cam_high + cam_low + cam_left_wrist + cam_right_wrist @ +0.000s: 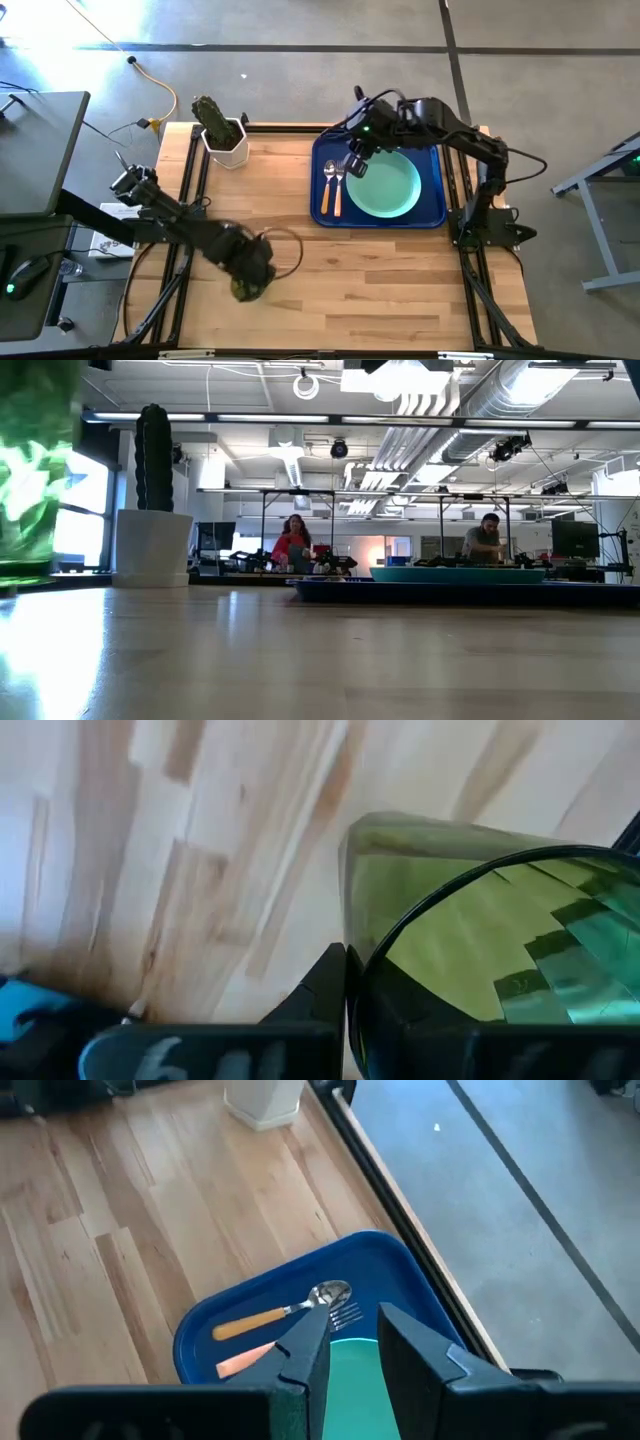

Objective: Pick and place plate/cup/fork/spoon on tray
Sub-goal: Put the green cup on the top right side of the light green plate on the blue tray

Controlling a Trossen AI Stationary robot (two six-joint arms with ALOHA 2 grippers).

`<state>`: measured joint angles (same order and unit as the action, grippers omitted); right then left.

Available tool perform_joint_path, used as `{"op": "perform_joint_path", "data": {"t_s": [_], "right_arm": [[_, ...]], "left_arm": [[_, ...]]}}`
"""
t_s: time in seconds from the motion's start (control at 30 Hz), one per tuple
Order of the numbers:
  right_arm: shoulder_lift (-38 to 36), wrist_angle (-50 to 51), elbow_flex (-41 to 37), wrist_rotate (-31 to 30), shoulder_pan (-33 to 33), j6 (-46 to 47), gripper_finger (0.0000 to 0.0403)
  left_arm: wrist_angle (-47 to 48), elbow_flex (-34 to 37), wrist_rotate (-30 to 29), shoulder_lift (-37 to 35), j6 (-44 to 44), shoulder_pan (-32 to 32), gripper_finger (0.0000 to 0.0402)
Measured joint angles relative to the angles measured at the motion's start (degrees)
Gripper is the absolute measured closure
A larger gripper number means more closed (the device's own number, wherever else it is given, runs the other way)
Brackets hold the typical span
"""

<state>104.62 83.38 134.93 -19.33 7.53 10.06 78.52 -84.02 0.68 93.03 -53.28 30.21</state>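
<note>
Green cup: well apart from the tray, my left fingers clamped on its rim.
Right gripper: above the tray, jaws apart, holding nothing.
Tray load: plate, fork, spoon.

Left arm: dark, near-black segmented links with rounded joint housings; thin black cable looping off beside the forearm. Left gripper: two flat black fingers with angular edges, mounted on a black crossbar carrying pale, blurred lettering.

Right arm: same black finish, boxy base bracket, black cables arching over the upper link, small green indicator light near the wrist. Right gripper: two black wedge-shaped fingers tapering to the tips, matte plastic look.
</note>
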Motion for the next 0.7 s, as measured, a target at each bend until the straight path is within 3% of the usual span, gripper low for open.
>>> {"op": "perform_joint_path", "data": {"t_s": [0.33, 0.7], "right_arm": [[-4.60, 2.01, 0.02, -4.35, 0.00, 2.93, 0.0324], [-6.62, 6.70, 0.07, -9.49, 0.00, 9.54, 0.0324]], "left_arm": [[-6.46, -6.11, -4.73, -0.11, 11.66, -12.64, 0.0397], [-13.99, -9.49, -3.83, -0.06, 11.34, -24.30, 0.0397]]}}
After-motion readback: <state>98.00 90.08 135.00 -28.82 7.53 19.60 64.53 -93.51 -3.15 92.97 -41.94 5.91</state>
